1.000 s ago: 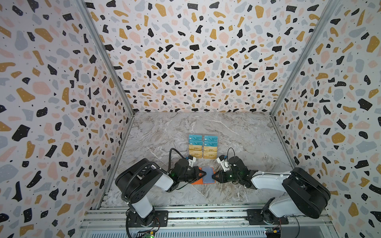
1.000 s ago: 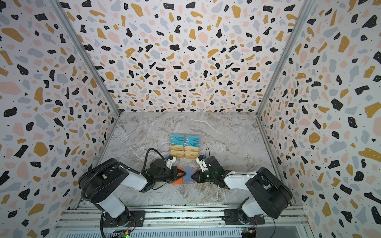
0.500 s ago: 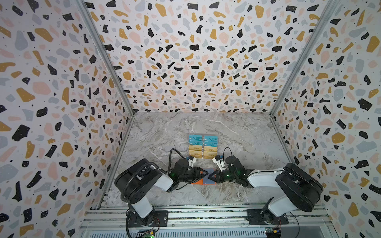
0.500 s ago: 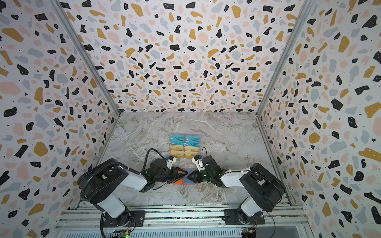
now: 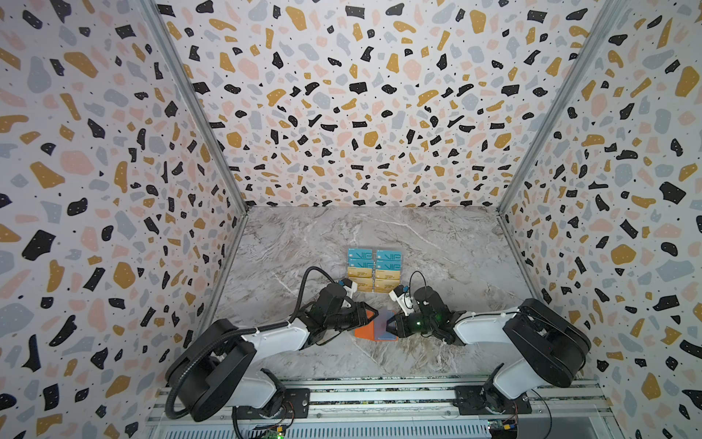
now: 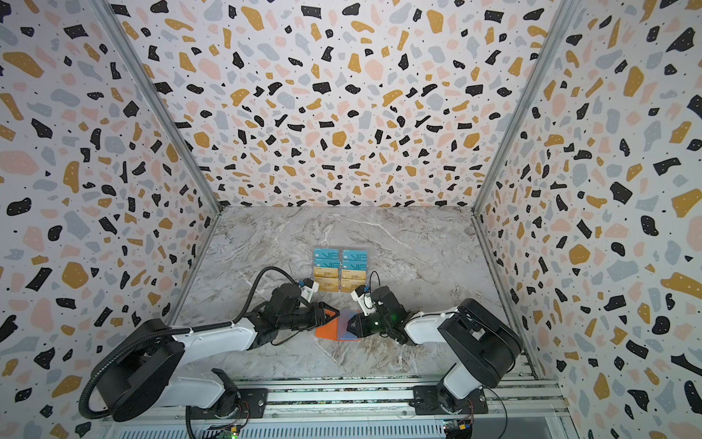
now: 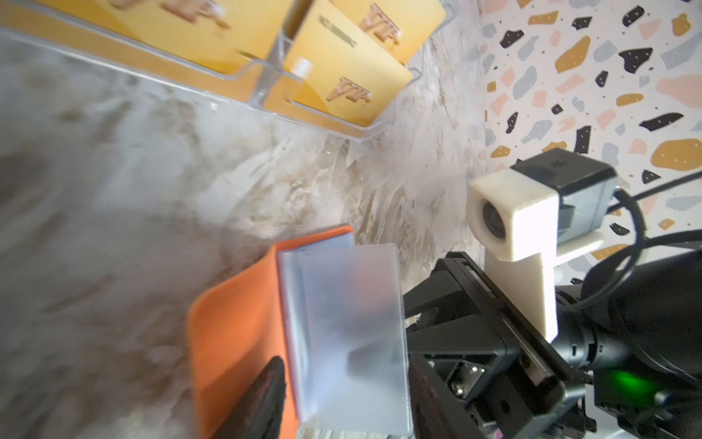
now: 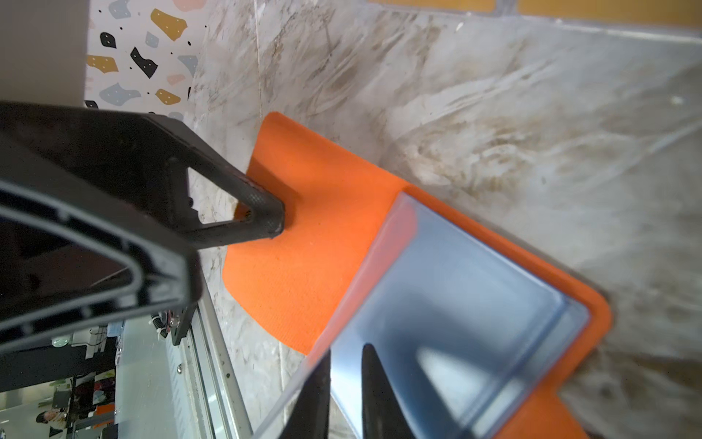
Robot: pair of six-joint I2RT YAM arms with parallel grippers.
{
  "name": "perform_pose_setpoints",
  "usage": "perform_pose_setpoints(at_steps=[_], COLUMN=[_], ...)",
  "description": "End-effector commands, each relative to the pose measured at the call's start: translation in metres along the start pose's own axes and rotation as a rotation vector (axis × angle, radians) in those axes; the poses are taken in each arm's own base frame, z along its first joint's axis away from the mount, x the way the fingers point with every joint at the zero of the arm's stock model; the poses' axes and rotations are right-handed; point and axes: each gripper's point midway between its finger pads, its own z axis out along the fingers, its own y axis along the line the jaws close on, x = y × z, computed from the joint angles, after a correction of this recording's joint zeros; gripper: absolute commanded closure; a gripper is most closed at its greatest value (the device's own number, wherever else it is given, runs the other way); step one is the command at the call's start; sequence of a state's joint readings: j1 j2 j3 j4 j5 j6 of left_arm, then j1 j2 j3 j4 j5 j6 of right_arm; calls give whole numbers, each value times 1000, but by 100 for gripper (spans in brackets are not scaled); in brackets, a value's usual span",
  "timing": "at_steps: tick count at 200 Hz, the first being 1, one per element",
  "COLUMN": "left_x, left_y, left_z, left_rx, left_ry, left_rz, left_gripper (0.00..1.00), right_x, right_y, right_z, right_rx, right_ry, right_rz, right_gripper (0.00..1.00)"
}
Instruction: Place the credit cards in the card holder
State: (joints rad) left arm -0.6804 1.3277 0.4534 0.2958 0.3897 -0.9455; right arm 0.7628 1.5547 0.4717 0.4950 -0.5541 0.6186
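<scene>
The orange card holder [image 5: 364, 329] [image 6: 326, 330] lies open on the marble near the front, its clear sleeves [image 7: 349, 323] standing up. My right gripper [image 5: 391, 325] [image 8: 343, 365] is shut on the sleeves' free edge, holding them lifted off the cover. My left gripper [image 5: 371, 315] [image 7: 345, 361] is open; its fingers hover above the orange cover, to the left of the sleeves. The credit cards [image 5: 374, 269] [image 6: 340, 270], teal at the back and gold [image 7: 342, 72] in front, sit in rows just behind both grippers.
The cards stand in a transparent tiered rack [image 7: 262, 87] a short way behind the holder. Terrazzo walls close in the left, back and right. An aluminium rail [image 5: 380, 395] with both arm bases runs along the front edge.
My left gripper's jaws have opened from shut, and the gripper has risen a little above the orange cover. The right arm has edged slightly left with the sleeves still pinched.
</scene>
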Motion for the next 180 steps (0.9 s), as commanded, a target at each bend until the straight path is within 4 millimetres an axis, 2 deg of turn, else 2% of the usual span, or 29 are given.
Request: perform_pose_setpoints(at_steps=[1,28,62,104,138,180], left_x=[-2,-15,-22,-15,-11,10], left_y=[21,16,8,7,2,23], left_z=[-11,-28,-41,-30,-19,-2], left_rx=[-109,-133,-149,-123,-85,-143], left_ry=[-26,-86,-116,-61,-24,64], left_rz=[-1,6,20,12,20,45], left_gripper=[54,63,70,77,80,86], right_x=[-13,-12,-11,-7,-6,-6], right_y=[22,29,27,23,22,20], right_z=[7,18,28,40,42,44], right_rx=[-53,-62,-60,-59,-54,-45], right_ry=[-10,17,40,83,90,94], right_rz=[-73,-98,-90,-91,-88,-75], right_gripper=[82,82,82,82,82,82])
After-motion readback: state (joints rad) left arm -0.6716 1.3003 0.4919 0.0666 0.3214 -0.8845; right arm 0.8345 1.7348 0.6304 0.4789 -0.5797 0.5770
